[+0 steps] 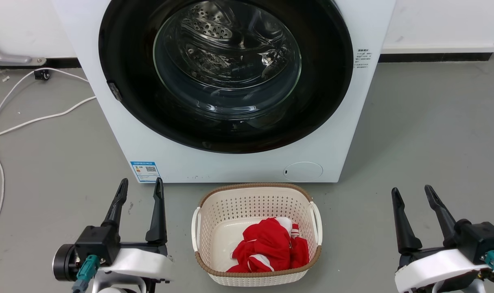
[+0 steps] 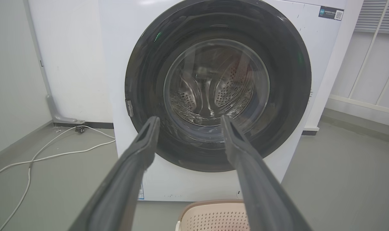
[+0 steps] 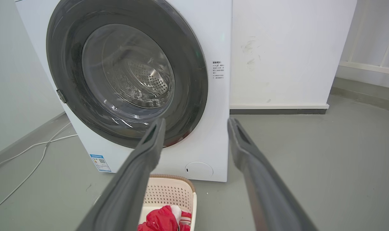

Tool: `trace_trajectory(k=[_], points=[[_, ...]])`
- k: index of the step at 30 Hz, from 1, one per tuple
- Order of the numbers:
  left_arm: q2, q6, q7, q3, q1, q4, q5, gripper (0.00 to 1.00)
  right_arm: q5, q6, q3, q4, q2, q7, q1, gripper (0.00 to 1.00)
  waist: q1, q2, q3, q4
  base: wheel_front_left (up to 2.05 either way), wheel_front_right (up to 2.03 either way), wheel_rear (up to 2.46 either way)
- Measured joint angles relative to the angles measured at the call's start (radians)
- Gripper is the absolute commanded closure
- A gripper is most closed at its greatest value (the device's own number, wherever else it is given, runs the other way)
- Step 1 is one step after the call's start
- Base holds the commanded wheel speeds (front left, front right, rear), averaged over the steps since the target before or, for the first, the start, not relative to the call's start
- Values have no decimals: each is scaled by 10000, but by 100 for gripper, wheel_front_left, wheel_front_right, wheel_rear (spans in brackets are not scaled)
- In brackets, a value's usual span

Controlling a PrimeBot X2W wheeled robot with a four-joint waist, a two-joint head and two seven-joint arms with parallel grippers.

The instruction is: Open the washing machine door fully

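- Against the front of the washing machine [image 1: 157,158], the washing machine door [image 1: 226,73] sits shut. Its glossy black rim lies flush with the white panel, and the perforated steel drum shows through the clear glass bowl.
- On the door's rim, at the side of the washing machine nearer my left arm, a small grey tab [image 1: 115,91] sticks out.
- My left end effector [image 1: 141,181] hangs in front of the washing machine's lower left corner, apart from it. Its two dark fingers are spread wide and hold nothing.
- My right end effector [image 1: 411,189] hangs beyond the washing machine's lower right corner, over the grey floor [image 1: 426,134]. It too is spread wide and empty.
- Neither end effector touches the door.
- Directly in front of the washing machine, between my two end effectors, a cream perforated basket [image 1: 255,191] with a brown rim stands on the floor. A red and white garment [image 1: 271,244] lies crumpled in it.
- Just above the basket, low on the washing machine's front, is a small round white cover panel [image 1: 302,171].
- A blue label [image 1: 145,171] is stuck at the lower left corner of the washing machine's front.
- A white cable [image 1: 39,119] trails over the floor to the left of the washing machine.
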Motion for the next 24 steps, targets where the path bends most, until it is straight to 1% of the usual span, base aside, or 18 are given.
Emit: trace_trajectory(k=[18, 24], points=[[-161, -73, -322, 119, 68, -13, 1183, 0, -984, 2, 58, -10, 2, -249, 125, 0, 0, 0, -13, -21, 0, 0, 0], [-211, -119, -349, 188, 107, 48, 1189, 0, -943, 0, 58, 10, 2, -247, 127, 0, 0, 0, -12, -29, 0, 0, 0]])
